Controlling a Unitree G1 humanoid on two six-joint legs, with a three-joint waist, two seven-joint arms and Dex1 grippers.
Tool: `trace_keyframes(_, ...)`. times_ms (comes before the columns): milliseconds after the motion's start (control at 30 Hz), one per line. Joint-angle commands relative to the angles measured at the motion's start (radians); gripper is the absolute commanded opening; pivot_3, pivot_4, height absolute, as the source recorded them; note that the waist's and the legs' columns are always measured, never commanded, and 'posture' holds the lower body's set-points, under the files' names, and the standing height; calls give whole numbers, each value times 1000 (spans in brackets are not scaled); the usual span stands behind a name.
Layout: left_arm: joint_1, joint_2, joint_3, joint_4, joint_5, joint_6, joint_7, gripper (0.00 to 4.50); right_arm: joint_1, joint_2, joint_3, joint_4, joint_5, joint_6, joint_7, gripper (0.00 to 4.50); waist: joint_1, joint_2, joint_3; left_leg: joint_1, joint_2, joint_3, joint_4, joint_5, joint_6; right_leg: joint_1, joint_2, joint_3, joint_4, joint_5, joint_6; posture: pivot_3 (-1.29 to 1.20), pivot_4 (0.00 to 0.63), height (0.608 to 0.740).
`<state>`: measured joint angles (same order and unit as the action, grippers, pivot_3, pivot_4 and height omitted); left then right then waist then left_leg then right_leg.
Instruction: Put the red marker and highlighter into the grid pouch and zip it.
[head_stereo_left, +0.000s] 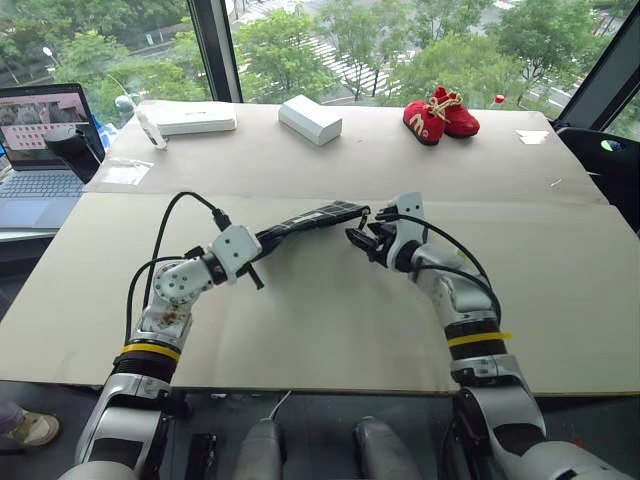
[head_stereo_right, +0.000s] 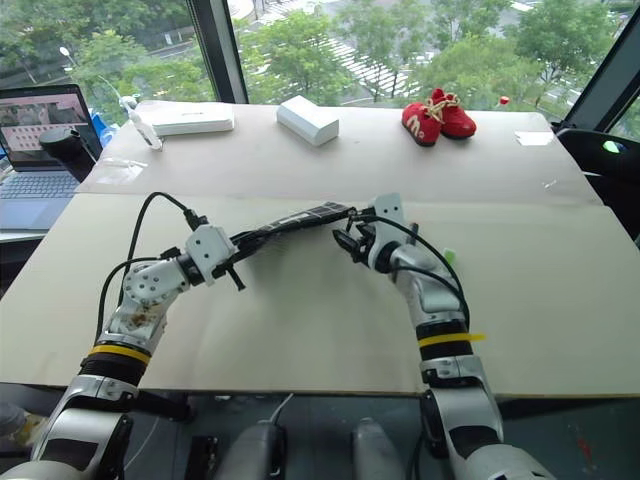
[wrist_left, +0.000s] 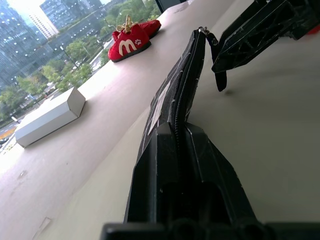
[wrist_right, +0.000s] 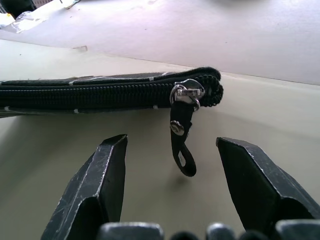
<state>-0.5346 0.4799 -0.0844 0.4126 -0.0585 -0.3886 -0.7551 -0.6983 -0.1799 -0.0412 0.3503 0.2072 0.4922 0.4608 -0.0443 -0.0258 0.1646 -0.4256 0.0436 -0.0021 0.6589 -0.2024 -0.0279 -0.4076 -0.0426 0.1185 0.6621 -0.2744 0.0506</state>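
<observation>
Black pouch (head_stereo_left: 312, 222) with thin white grid lines, black zipper strap (wrist_right: 181, 142); red shoes (head_stereo_left: 440, 114); white box (head_stereo_left: 310, 119); beige table (head_stereo_left: 320, 330).

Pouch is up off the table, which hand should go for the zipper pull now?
Probably the right hand: it is open, with the zipper pull strap hanging just ahead between its fingers. The left hand is shut on the grid pouch, holding the other end.

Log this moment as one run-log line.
left gripper: shut on grid pouch, held above table | right gripper: open, fingers flanking zipper strap | zipper: at end
</observation>
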Motion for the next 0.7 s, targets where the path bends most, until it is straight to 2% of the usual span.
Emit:
trace_keyframes(33,-4,2,18,-39,-5,5,14,0,-19,-11,21,-18,-3,-51,38,2210,-1,0,0,0,0,0,0,0,0,0,0,0,0,0,0,0,150,729)
trace_keyframes(233,7,1,18,-46,-2,8,19,0,-7,-18,49,-35,-3,-60,74,120,-1,0,0,0,0,0,0,0,0,0,0,0,0,0,0,0,150,729)
trace_keyframes(467,5,1,16,-38,1,9,20,0,26,-24,135,-156,33,3,193,22,-1,0,0,0,0,0,0,0,0,0,0,0,0,0,0,0,150,729)
trace_keyframes(567,0,-1,14,-29,1,3,17,0,53,-21,223,-253,56,45,283,22,-1,0,0,0,0,0,0,0,0,0,0,0,0,0,0,0,150,729)
trace_keyframes(700,-6,-4,12,-16,2,-1,15,0,42,6,271,-278,58,67,312,22,-1,0,0,0,0,0,0,0,0,0,0,0,0,0,0,0,150,729)
